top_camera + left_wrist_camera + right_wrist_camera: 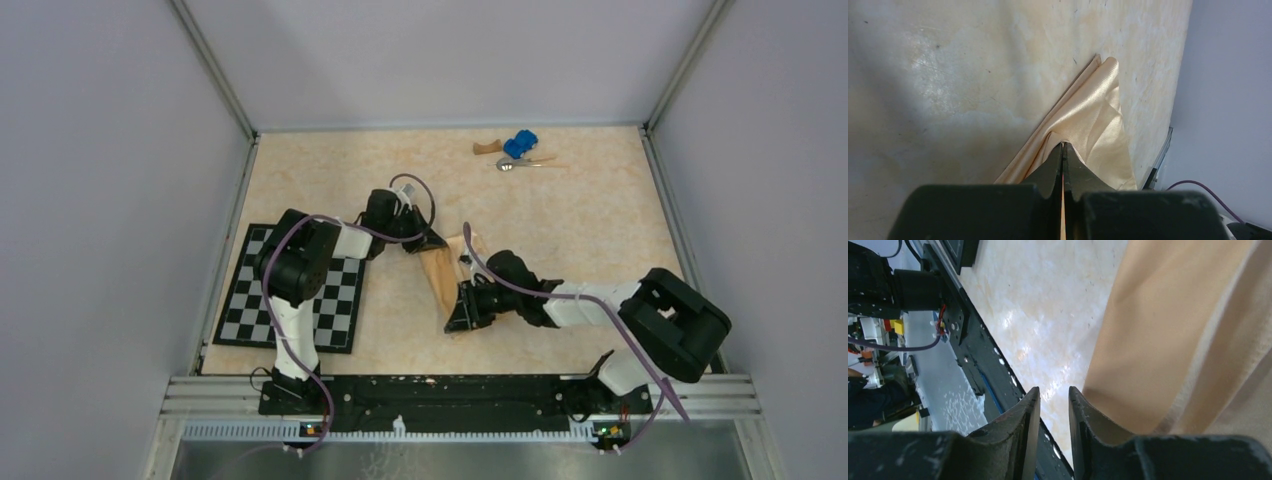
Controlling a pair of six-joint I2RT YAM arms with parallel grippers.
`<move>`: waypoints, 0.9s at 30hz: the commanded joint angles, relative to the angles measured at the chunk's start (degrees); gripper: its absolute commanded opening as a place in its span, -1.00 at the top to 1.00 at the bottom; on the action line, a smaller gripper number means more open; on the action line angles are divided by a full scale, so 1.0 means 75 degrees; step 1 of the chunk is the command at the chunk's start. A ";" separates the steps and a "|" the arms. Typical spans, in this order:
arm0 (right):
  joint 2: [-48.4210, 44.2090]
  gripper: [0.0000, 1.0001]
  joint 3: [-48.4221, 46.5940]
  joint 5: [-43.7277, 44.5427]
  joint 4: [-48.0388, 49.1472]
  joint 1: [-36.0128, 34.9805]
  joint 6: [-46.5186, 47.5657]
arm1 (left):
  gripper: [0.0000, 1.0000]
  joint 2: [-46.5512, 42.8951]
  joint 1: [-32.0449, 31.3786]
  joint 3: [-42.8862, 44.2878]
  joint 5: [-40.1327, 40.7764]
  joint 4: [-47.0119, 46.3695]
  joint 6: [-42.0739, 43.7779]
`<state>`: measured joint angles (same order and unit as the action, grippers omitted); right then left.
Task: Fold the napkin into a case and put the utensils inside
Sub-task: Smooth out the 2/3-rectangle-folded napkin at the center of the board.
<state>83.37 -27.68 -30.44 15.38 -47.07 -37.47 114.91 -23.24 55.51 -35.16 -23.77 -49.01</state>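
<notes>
The peach napkin (440,272) lies mid-table as a narrow folded strip between my two grippers. My left gripper (432,241) is at its far end. In the left wrist view the left gripper (1062,145) is shut on a raised fold of the napkin (1095,107), and a sliver of cloth shows between the jaws. My right gripper (462,318) sits at the strip's near end. Seen from the right wrist, that gripper (1054,391) stands narrowly open with only table in the gap, and the napkin (1168,335) lies just beside its right finger. A silver spoon (515,163) lies at the far edge.
A blue toy car (519,144) and a brown wooden block (486,148) sit by the spoon at the back. The checkerboard mat (340,300) lies at the left under the left arm. Metal frame rails border the table, and the black base rail (973,340) is close to the right gripper.
</notes>
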 commanded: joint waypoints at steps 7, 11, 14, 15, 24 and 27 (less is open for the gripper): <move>0.1394 0.34 -0.1589 -0.0284 0.0151 0.0562 0.0379 | 0.73 -0.0164 0.0058 0.0082 -0.0382 -0.0522 0.0058; 0.1755 0.36 -0.2036 -0.0477 0.0109 0.0700 0.0449 | 0.08 -0.0994 0.0061 0.0191 -0.0543 0.0032 0.0472; 0.1892 0.43 -0.2108 -0.0609 0.0117 0.0803 0.0478 | -0.22 -0.1558 0.0073 0.0229 -0.0574 0.0621 0.0752; 0.1867 0.45 -0.2069 -0.0621 0.0093 0.0838 0.0506 | -0.27 -0.1733 0.0074 0.0184 -0.0568 0.0687 0.0775; 0.1718 0.63 -0.2021 -0.1380 0.0183 0.1096 0.0589 | 0.37 -0.1868 0.0124 -0.0813 -0.0514 0.0108 0.0365; 0.1962 0.63 -0.2296 -0.1401 0.0148 0.1096 0.0658 | 0.57 -0.1469 0.0123 -0.0946 -0.0554 -0.0290 0.0155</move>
<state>97.06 -41.36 -37.95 14.35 -38.87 -34.44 100.49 -22.61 50.19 -38.33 -21.45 -46.24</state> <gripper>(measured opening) 0.189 0.256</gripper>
